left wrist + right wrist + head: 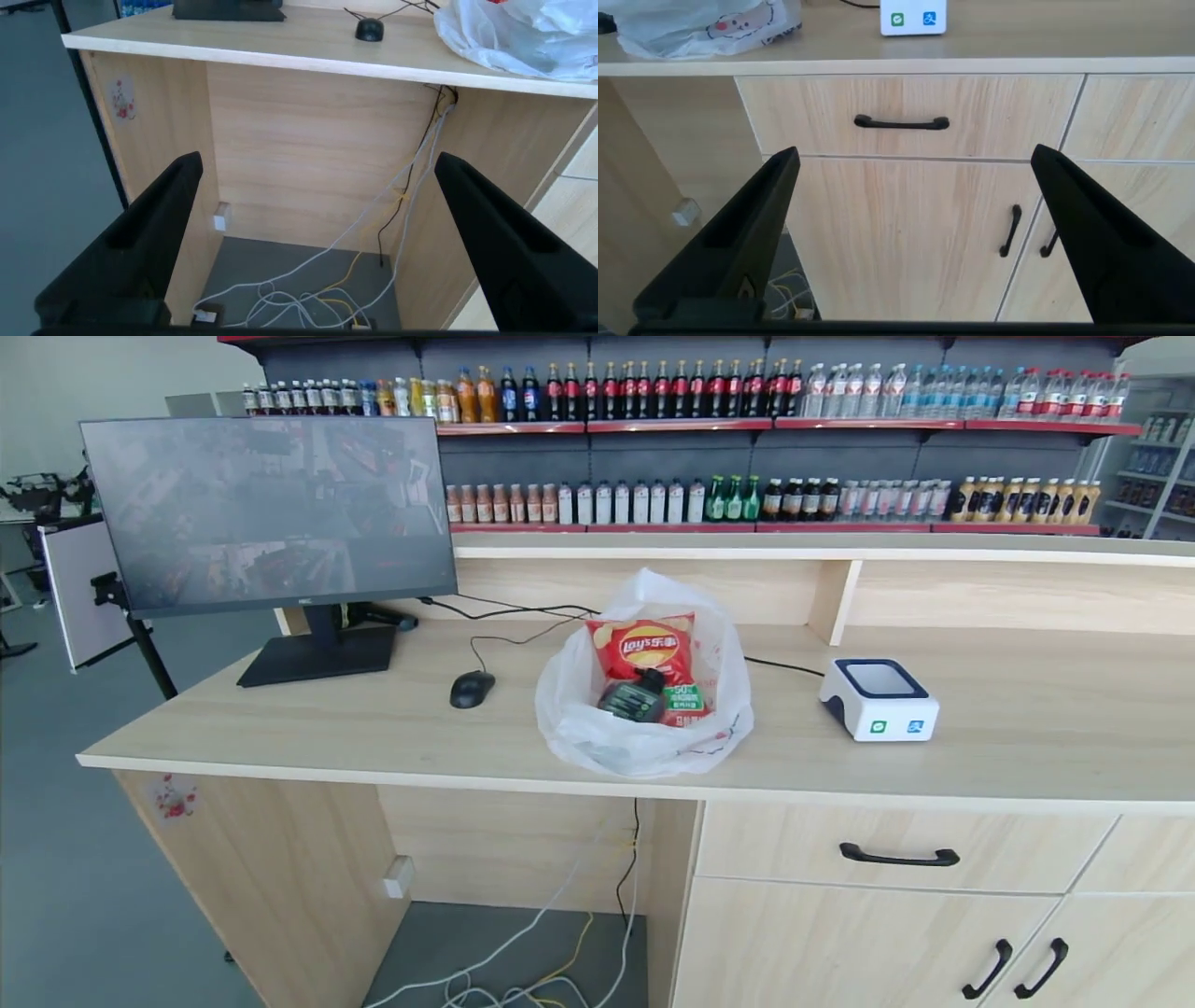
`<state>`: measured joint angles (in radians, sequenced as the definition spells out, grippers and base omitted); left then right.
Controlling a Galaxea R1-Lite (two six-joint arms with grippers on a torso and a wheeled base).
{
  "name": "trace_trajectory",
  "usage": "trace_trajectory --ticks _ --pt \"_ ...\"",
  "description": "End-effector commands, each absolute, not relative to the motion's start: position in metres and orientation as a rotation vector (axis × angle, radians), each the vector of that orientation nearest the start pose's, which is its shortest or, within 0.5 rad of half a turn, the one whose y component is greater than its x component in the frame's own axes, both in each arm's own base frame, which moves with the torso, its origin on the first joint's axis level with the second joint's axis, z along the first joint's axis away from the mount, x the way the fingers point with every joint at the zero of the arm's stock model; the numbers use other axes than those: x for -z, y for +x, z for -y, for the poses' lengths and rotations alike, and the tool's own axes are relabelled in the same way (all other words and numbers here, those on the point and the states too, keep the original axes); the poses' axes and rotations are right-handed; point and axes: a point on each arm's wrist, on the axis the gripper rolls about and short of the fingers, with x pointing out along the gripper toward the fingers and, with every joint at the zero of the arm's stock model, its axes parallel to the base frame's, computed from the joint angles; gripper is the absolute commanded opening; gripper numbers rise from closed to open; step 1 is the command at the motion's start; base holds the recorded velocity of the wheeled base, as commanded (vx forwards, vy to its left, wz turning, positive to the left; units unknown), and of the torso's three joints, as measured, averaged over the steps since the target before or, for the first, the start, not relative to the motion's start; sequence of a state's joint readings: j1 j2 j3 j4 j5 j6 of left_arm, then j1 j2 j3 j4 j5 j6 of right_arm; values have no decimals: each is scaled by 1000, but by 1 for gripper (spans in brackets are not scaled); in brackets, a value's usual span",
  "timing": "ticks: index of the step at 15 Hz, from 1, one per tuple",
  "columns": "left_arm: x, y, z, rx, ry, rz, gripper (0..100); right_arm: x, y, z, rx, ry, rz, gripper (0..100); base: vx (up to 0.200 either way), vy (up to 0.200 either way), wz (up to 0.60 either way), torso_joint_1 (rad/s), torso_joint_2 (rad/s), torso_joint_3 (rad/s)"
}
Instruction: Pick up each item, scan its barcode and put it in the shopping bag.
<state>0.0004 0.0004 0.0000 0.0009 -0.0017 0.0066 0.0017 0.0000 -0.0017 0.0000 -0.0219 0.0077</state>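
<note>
Hard to read first: the shopping bag (571, 702) wall hides the lower parts of what's inside. Red chips pack (642, 646) stands at the bag's back, top half plain to see. In front of it lies a dark bottle (635, 700), black cap at its far end, label not legible. A green-labelled pack (688, 698) sits just right of the bottle, mostly covered (we can't tell what it is). In the left wrist view the bag is cut off at the frame edge. In the right wrist view so is the scanner (913, 21).

Edges/room: bag sits close to the counter (1027, 709) front edge. Scanner is right of bag, apart, bare wood betw. them. Mouse (471, 689) near bag's left; monitor (266, 513) farther left & back.

Left gripper (318, 161): fingers spread wide, holding nothing. It is lower than bag & to its left, facing the open bay w/ loose cables (308, 299). Right gripper (915, 154): likewise spread wide, holding nothing. It is lower than bag & to its right, facing the drawer (901, 121).
</note>
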Motion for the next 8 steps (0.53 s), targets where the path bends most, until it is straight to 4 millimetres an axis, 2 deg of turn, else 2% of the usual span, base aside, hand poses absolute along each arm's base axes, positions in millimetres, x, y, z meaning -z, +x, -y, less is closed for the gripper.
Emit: trace_trajectory --ticks 1,8 --pt "-75 -23 0 2 6 -2 100 -76 -23 1 20 9 0 100 0 -200 0 -12 -2 7" --pt "-75 -23 0 2 8 -2 100 -76 -23 1 20 12 0 100 0 -200 0 6 5 2"
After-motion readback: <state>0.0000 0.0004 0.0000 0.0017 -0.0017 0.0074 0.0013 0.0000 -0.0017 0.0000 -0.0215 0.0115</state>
